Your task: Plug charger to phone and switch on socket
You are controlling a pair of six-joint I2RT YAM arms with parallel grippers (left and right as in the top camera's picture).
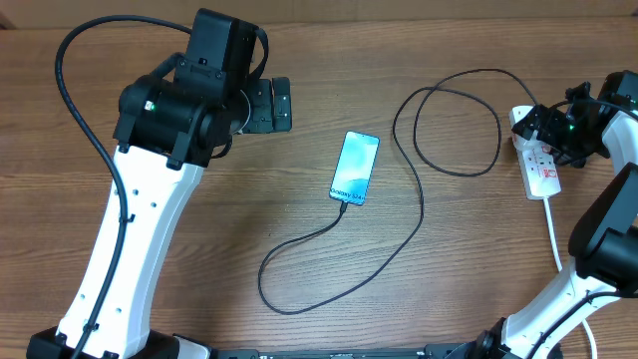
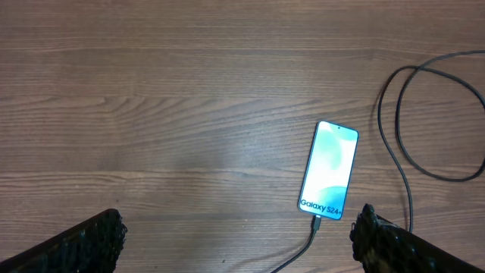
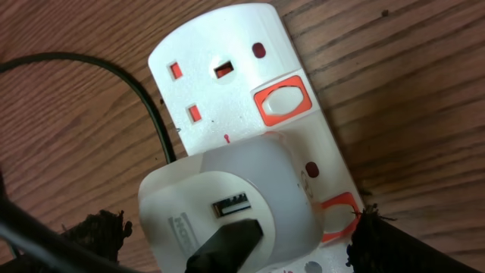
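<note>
The phone (image 1: 355, 168) lies flat mid-table with its blue screen lit, and it also shows in the left wrist view (image 2: 329, 168). The charger (image 1: 421, 199) is a thin black cable whose connector tip (image 2: 316, 225) sits in the phone's bottom edge. It loops across the table to the socket (image 1: 543, 172) at the right. There its black plug (image 3: 227, 244) sits in a white adapter (image 3: 227, 197) on the strip (image 3: 220, 45). My right gripper (image 3: 239, 236) is open and straddles the adapter, one fingertip (image 3: 373, 241) beside a red switch (image 3: 339, 216). My left gripper (image 2: 239, 243) hangs open above bare wood, left of the phone.
A second red switch (image 3: 282, 100) and a free outlet (image 3: 204, 87) lie further along the strip. The strip's white cord (image 1: 554, 234) runs toward the front right. The left arm (image 1: 150, 199) spans the table's left side.
</note>
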